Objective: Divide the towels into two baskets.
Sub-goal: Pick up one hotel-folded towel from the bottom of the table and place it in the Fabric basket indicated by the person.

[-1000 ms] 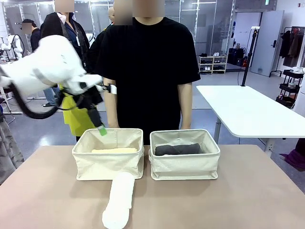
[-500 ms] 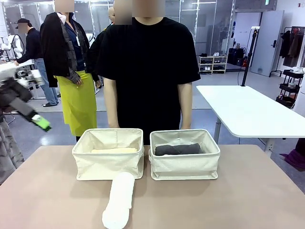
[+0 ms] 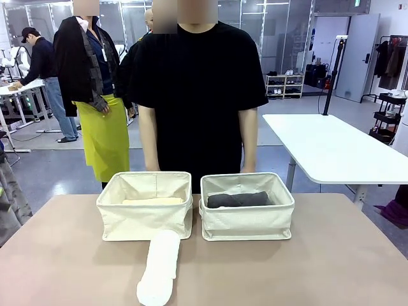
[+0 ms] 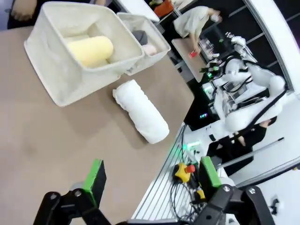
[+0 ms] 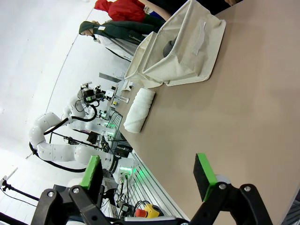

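Observation:
Two cream canvas baskets stand side by side at the table's far side. The left basket (image 3: 145, 217) holds the yellow towel (image 3: 153, 201). In the right basket (image 3: 247, 220) lies the dark grey towel (image 3: 237, 199), and the left wrist view shows a bit of the pinkish-beige towel (image 4: 149, 48) beside it. The white towel (image 3: 158, 266) lies on the table in front of the left basket, pointing toward me. My left gripper (image 4: 152, 176) hangs open and empty above the table's near left part. Low over the table, off to the baskets' side, my right gripper (image 5: 148, 173) is also open and empty.
A person in a black shirt (image 3: 197, 95) stands close behind the baskets with arms down. A white table (image 3: 331, 150) stands farther back on the right. The brown table (image 3: 331, 268) is bare on its near right part and near left corner.
My left arm has pulled back from above the left basket, swung left and left the front view. The towels and baskets have not moved.

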{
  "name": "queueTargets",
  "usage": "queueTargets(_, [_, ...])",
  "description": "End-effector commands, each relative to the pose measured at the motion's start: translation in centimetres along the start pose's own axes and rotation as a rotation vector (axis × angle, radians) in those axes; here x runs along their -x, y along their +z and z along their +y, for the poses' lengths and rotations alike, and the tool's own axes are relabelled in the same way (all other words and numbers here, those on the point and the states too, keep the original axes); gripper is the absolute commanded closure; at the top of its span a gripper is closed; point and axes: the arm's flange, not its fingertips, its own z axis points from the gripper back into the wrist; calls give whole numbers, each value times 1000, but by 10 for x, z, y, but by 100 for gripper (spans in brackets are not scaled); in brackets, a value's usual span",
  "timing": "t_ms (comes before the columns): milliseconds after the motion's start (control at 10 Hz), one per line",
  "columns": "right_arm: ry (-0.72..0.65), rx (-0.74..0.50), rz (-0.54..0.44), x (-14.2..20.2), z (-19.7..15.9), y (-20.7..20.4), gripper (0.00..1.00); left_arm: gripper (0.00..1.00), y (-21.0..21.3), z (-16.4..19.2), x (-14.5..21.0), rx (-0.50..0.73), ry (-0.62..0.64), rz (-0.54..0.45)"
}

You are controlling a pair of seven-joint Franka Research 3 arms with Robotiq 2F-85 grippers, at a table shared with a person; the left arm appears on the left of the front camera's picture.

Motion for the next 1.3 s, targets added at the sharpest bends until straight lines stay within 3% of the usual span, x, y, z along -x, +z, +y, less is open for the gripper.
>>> queueTargets(0, [-26,1,-1,0,5,-1,2,0,-8,16,29,82,-5,-71])
queueTargets(1200, [-26,1,-1,0,5,-1,2,0,-9,19,42,52,25,-56])
